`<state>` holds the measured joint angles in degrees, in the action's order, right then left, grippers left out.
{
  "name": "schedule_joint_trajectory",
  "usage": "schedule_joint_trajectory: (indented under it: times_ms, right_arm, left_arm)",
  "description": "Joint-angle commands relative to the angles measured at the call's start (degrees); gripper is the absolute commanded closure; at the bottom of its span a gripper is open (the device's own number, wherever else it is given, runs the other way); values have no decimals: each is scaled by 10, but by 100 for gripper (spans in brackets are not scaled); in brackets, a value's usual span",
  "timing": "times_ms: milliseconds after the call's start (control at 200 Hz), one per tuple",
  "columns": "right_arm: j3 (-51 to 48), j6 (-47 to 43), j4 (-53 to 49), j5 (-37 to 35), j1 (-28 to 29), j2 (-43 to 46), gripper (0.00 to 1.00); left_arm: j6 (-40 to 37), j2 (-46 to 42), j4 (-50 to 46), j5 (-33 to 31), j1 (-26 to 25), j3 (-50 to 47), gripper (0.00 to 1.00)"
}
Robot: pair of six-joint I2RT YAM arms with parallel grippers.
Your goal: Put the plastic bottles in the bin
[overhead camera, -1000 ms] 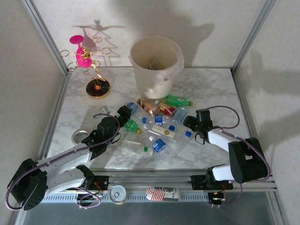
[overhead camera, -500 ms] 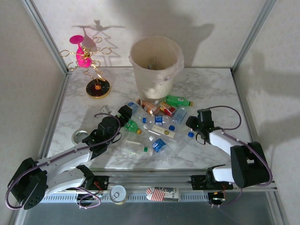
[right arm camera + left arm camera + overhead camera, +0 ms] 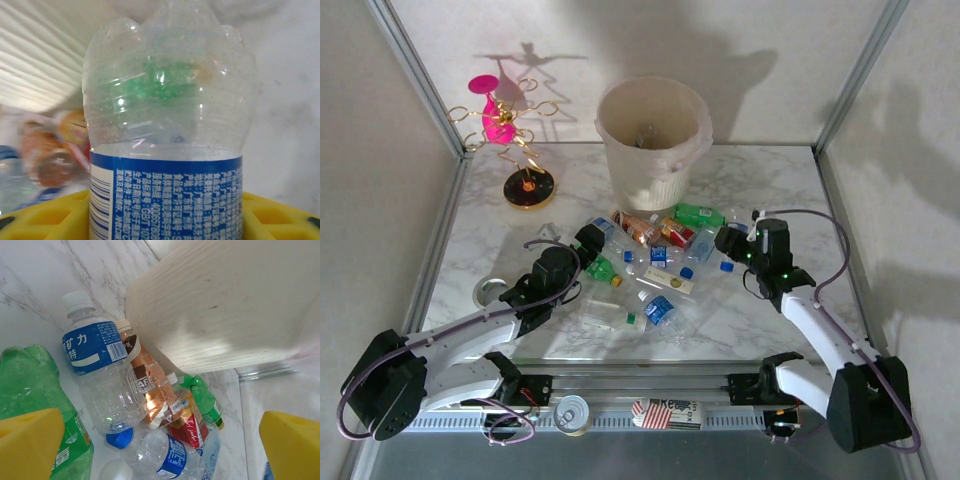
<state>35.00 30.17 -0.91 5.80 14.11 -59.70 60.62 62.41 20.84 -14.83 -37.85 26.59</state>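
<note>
Clear plastic, blue label: one bottle gripped by the right arm.
Right gripper (image 3: pixel 165 220) is closed across the label of the clear bottle (image 3: pixel 170 125), at the right edge of the bottle heap (image 3: pixel 655 258) near the foot of the bin (image 3: pixel 645 175). Left gripper (image 3: pixel 160 440) is spread wide over the heap's left side. Risk: the thin wall may buckle or slide from the pads on lifting, or clip the tall rim. Since a second ago the right arm has risen almost straight up and its jaws have drawn in; the left arm is unmoved.
</note>
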Motion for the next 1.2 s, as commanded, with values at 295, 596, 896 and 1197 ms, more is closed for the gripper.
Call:
schedule_joint_trajectory:
  times_ms: [295, 596, 896, 1197]
  right_arm:
    - [261, -57, 4, 108, 18, -69, 52]
    - [457, -87, 16, 96, 49, -228, 54]
    - [684, -133, -68, 46, 90, -440, 53]
    - [857, -149, -157, 46, 100, -563, 51]
  left_arm:
    - [-6, -94, -19, -36, 9, -48, 0]
    - [9, -203, -87, -61, 18, -94, 0]
    - [9, -273, -159, -60, 18, -101, 0]
    - [10, -305, -194, -54, 19, -103, 1]
